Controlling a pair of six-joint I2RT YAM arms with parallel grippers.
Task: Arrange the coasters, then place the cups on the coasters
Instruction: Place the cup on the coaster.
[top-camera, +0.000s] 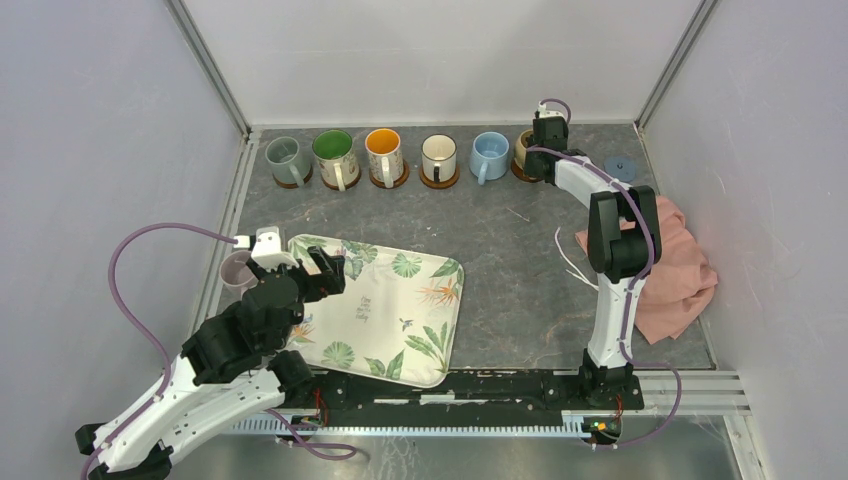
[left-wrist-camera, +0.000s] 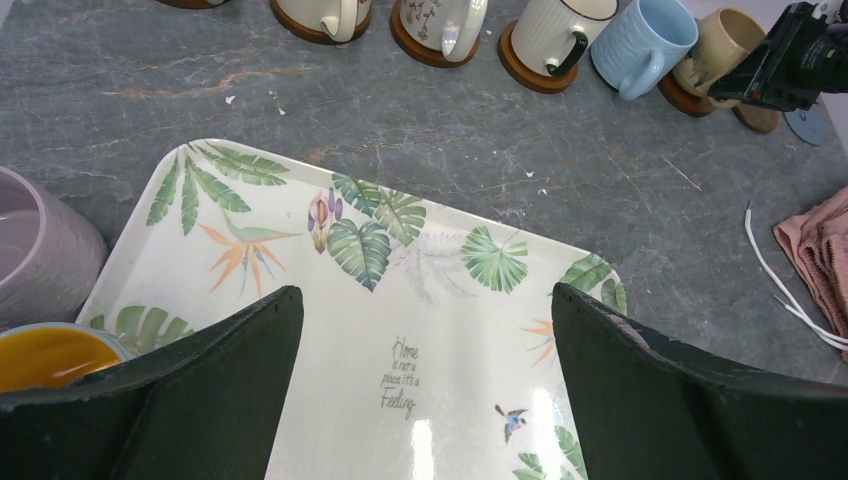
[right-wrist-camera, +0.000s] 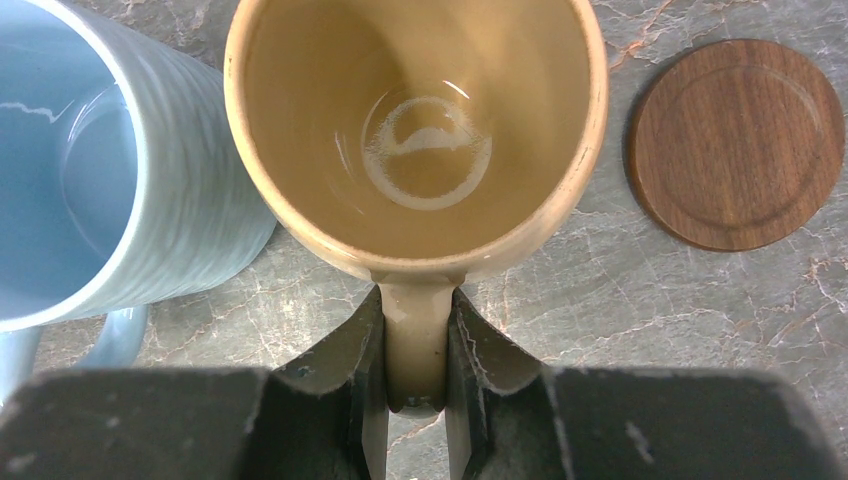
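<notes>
Grip on the tan mug (right-wrist-camera: 415, 120) at the right end of the row

The right pincer (right-wrist-camera: 415, 345) is clamped on the tan mug's handle, one finger pressed to each side. The mug stands upright and empty at the far edge of the desk (top-camera: 520, 250). The light blue mug (top-camera: 489, 155) is just beside it on the left. On its right a bare wooden coaster (right-wrist-camera: 738, 140) lies flat on the desk, apart from the mug. Past that lies the grey-blue coaster (top-camera: 620, 167), also bare. In the left wrist view a brown coaster (left-wrist-camera: 686, 97) shows under the tan mug's base, but I cannot tell whether the mug rests on it.

Four more mugs stand along the far edge to the left, each on a brown coaster. In order they are the cream mug (top-camera: 440, 158), the orange-inside mug (top-camera: 384, 155), the floral mug (top-camera: 335, 158) and the grey-green mug (top-camera: 288, 160).

The left pincer (left-wrist-camera: 430, 390) has its jaws wide apart with nothing between them. It hangs over the left part of the leaf-print tray (top-camera: 400, 300). The pale pink mug (top-camera: 238, 270) stands at the tray's left edge. Near it is the blue mug with orange inside (left-wrist-camera: 50, 355), partly hidden behind a finger.

A pink cloth (top-camera: 660, 265) lies crumpled on the right side of the desk beside the right arm. A white cord (top-camera: 570, 262) lies next to it.
</notes>
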